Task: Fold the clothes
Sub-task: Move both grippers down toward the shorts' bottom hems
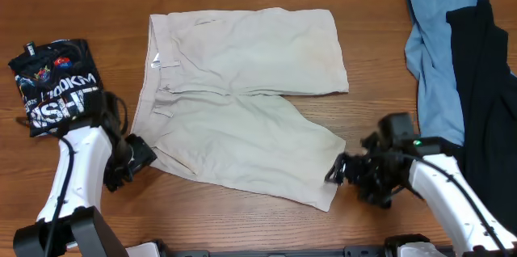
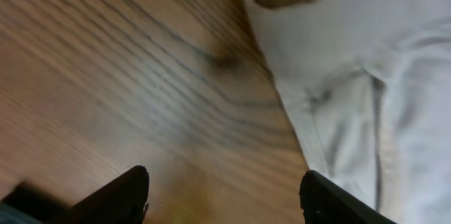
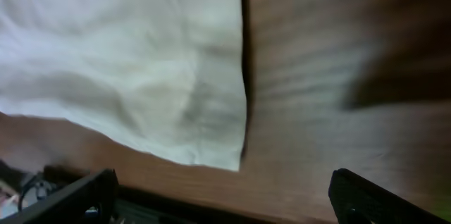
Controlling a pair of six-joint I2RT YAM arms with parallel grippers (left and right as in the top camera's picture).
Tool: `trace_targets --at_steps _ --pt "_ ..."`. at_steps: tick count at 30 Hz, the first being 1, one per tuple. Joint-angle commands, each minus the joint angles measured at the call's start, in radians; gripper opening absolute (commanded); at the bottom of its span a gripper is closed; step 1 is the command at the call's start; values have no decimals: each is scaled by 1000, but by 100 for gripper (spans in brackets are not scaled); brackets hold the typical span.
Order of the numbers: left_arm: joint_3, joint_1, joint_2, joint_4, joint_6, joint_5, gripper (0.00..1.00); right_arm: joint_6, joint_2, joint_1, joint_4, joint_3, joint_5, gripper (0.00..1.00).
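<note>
Pale beige shorts lie spread flat in the middle of the table, waistband to the left and both legs running right. My left gripper is open at the waistband's near-left corner, just off the cloth. In the left wrist view its fingers straddle bare wood, with the shorts to the right. My right gripper stands open beside the near leg's hem corner. In the right wrist view that hem corner lies ahead of the wide-open gripper, untouched.
A folded black printed shirt lies at the far left. A light blue garment and a black one are piled at the right edge. The wooden table shows between the shorts and that pile.
</note>
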Motion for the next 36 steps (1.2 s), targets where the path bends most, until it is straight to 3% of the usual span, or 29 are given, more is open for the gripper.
trace_targets --at_steps 1,6,14,22,25,31,33,36 --pt "-46 28 -15 63 83 101 72 46 -11 30 23 -66 -96 100" --pt "-97 28 -15 224 167 182 74 58 -10 50 105 -142 -168 100" --pt "-184 29 20 410 166 175 75 57 -10 50 147 -167 -192 100" --pt "-190 29 51 498 155 152 73 57 -10 50 149 -167 -198 100" --pt "-188 29 51 510 146 153 62 58 -10 50 149 -167 -198 100" --pt "-187 29 51 465 144 181 19 73 -10 50 150 -167 -199 99" --pt "-187 29 51 443 144 182 9 76 -10 50 146 -167 -199 98" --pt "-187 29 51 397 144 182 5 75 -10 50 130 -167 -202 97"
